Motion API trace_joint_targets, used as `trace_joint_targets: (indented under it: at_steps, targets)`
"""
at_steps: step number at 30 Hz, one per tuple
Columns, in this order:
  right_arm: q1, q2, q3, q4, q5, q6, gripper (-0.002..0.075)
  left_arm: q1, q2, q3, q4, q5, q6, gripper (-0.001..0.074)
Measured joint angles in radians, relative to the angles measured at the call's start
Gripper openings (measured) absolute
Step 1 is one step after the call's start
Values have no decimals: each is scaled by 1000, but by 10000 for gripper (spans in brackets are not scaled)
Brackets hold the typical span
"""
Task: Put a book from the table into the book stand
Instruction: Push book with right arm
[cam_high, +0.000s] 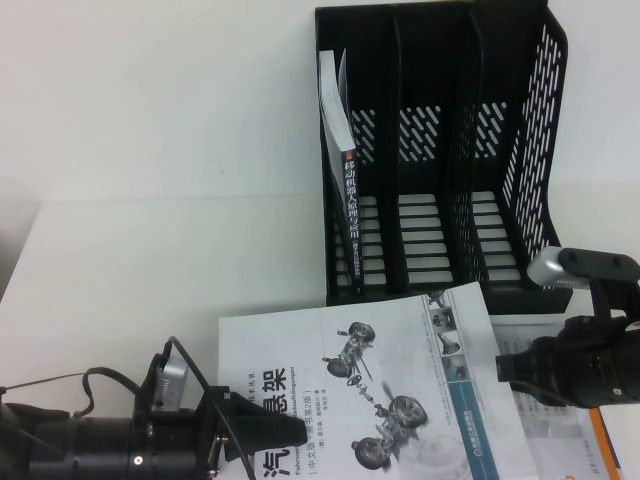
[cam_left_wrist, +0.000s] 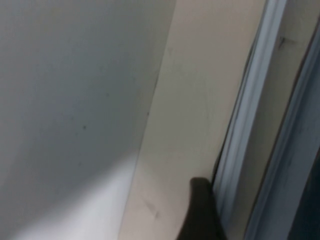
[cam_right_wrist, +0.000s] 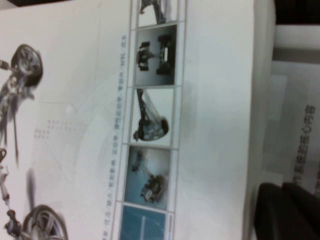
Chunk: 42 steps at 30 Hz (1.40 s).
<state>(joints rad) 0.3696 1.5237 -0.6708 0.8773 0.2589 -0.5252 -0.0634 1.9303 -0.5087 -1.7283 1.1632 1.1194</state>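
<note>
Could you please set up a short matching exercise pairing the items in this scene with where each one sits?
Things:
1. black-spined book
2. car-suspension book
3. left gripper
4. right gripper

Places:
A. by the right edge of the big book
B. lying flat on the table
C. over the big book's left part
D. upright in the book stand's left slot

Pairs: 1-D, 2-B, 3-C, 4-A

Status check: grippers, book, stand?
Left gripper at the book's near-left part. Right gripper beside its right edge. Book flat on table. Book stand: black-spined book in left slot.
</note>
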Motion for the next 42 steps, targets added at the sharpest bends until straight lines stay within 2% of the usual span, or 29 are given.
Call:
trace_joint_targets:
  at_steps: [18,27,42]
  targets:
    - [0,-4,0,2,2,-48,-3,-6,-33,0,6,-28,-40,465]
    - [0,-103,2,-52,69,-48,-3,-6,-33,0,8,-29,-48,465]
    - [0,-61,2,-80,115,-38,-3,-6,-33,0,8,-29,-37,465]
